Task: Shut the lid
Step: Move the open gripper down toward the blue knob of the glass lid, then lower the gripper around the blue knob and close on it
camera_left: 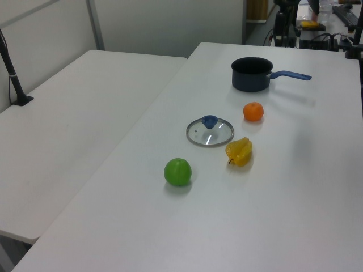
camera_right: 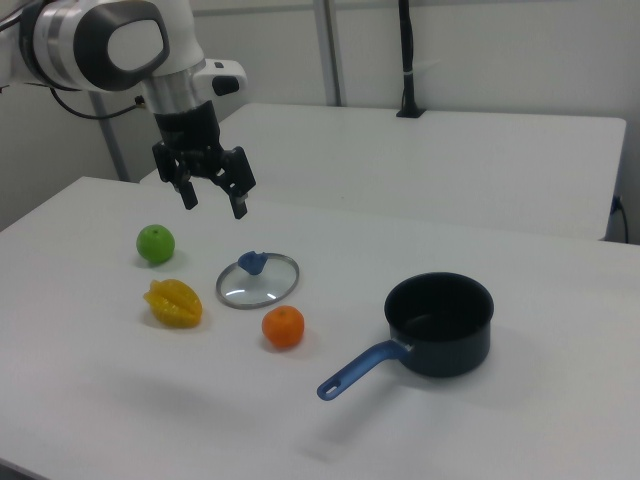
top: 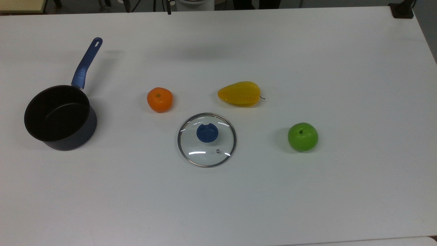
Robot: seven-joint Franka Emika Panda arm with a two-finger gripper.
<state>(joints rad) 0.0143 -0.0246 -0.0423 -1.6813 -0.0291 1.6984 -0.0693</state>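
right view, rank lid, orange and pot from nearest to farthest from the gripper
1. Lid, on the table just below the open gripper, slightly to the right view's right.
2. Orange, a little past the lid, toward the camera.
3. Pot, far off on the right view's right.

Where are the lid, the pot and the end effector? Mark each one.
lid [top: 207, 150]: top view, on the clear glass below the blue knob.
pot [top: 54, 114]: top view, on its dark inner floor.
end effector [camera_right: 213, 200]: right view, midway between its open fingertips.
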